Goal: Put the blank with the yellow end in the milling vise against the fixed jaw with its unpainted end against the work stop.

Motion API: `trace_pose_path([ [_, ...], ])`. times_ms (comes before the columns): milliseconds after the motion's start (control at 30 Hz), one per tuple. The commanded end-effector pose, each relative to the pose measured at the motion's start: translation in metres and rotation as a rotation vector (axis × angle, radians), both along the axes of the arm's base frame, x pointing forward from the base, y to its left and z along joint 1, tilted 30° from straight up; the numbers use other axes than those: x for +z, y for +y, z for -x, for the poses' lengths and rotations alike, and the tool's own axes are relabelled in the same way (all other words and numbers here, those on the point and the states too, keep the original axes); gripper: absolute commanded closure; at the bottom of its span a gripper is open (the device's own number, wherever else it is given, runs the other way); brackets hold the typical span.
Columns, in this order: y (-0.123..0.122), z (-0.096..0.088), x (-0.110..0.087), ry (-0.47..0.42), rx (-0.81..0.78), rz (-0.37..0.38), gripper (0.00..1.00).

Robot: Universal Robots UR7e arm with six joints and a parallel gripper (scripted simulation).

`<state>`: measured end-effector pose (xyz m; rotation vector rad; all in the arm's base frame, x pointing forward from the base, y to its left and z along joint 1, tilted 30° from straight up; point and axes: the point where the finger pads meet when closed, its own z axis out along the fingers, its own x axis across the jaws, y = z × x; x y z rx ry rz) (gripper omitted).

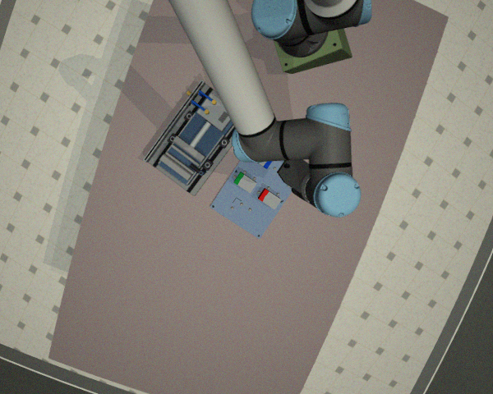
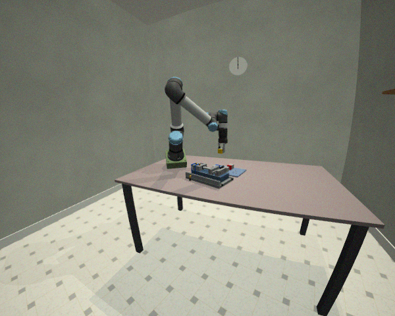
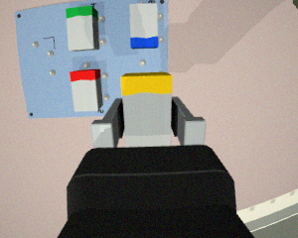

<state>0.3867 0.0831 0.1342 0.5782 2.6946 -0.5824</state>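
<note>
From where I stand, the long table (image 2: 293, 197) reaches toward me with the vise (image 2: 209, 174) sitting at its far left part, on the near side of the arm. The vise is a grey and blue block on a flat base, with two short blue hoses (image 1: 204, 100) at one end; its jaws stand apart with bars showing between them.

Just beside the vise lies the blue plate (image 1: 242, 216). Three blanks rest on it, apart from one another: the blank with the green end (image 3: 81, 28), the blank with the red end (image 3: 85, 90) and the blank with the blue end (image 3: 144, 26). One marked spot on the plate, beside the green one, carries no blank.

Above the plate, well off the table, hangs the gripper (image 3: 149, 125), pointing straight down. Its two grey fingers are clamped on the long sides of the blank with the yellow end (image 3: 147, 101), the yellow end sticking out past the fingertips. In the wrist view that blank hangs over the plate's edge nearest the red and blue ones.

Farther back the arm (image 2: 194, 108) bends down from its elbow to the green base (image 2: 182, 164) at the table's far corner. Behind it, a round clock (image 2: 237, 65) hangs on the grey wall.
</note>
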Motion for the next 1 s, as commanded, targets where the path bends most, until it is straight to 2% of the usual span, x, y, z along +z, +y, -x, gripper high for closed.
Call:
trace_pose_path([
  [0,-0.0007,-0.0007,-0.0014,-0.001,0.0,0.0,1.0],
  [967,-0.0016,-0.0011,-0.003,-0.007,-0.011,-0.003,1.0],
])
